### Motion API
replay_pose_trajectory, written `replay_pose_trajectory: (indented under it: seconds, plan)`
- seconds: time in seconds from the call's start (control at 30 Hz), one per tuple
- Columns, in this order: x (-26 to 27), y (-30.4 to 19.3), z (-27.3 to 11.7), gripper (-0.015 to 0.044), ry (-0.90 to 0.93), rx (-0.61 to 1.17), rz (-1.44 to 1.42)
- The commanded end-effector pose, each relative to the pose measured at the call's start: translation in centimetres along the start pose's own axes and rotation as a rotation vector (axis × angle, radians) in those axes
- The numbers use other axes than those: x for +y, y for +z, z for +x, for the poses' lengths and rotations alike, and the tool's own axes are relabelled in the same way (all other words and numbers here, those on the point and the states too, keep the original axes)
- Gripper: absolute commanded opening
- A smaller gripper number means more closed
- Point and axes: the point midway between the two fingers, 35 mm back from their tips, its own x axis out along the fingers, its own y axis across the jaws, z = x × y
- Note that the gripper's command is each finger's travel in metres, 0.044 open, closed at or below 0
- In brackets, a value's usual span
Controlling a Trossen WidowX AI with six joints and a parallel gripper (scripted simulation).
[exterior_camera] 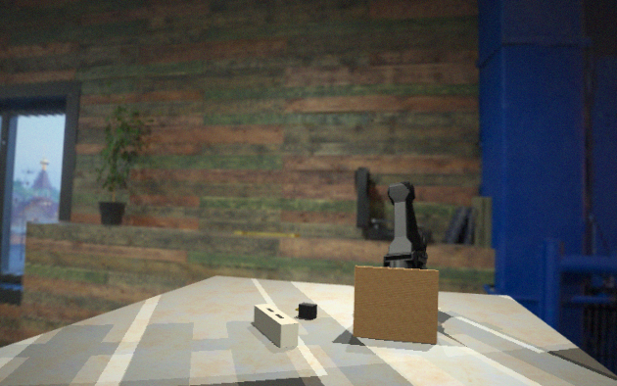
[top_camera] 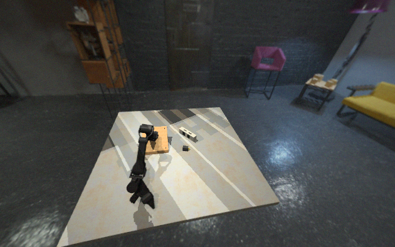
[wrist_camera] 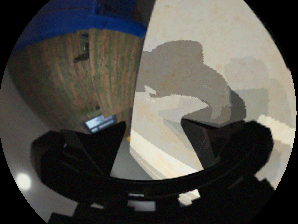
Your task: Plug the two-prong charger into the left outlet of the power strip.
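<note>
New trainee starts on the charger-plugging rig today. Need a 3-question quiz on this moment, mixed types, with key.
1. True or false: the gripper is shut on the charger.
2. In the top view, the charger lies on the table: A) inserted in the power strip, B) apart from it, on the side nearer the camera, C) on the cardboard box.
3. Fill in: in the exterior view, the arm's base is hidden behind the ____.

Key: 1 false, it is open and far from the charger; 2 B; 3 cardboard box.
</note>
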Motion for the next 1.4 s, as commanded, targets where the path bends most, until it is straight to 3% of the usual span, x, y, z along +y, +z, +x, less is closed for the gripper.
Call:
replay_pose_trajectory:
  seconds: [0.0,1.37]
  plan:
    - [0.5,-1.4,0.8,0.044,0.001,0.022,-0.031]
    - [2.2,-19.2,6.0,0.044,-0.067,0.309,-0.213]
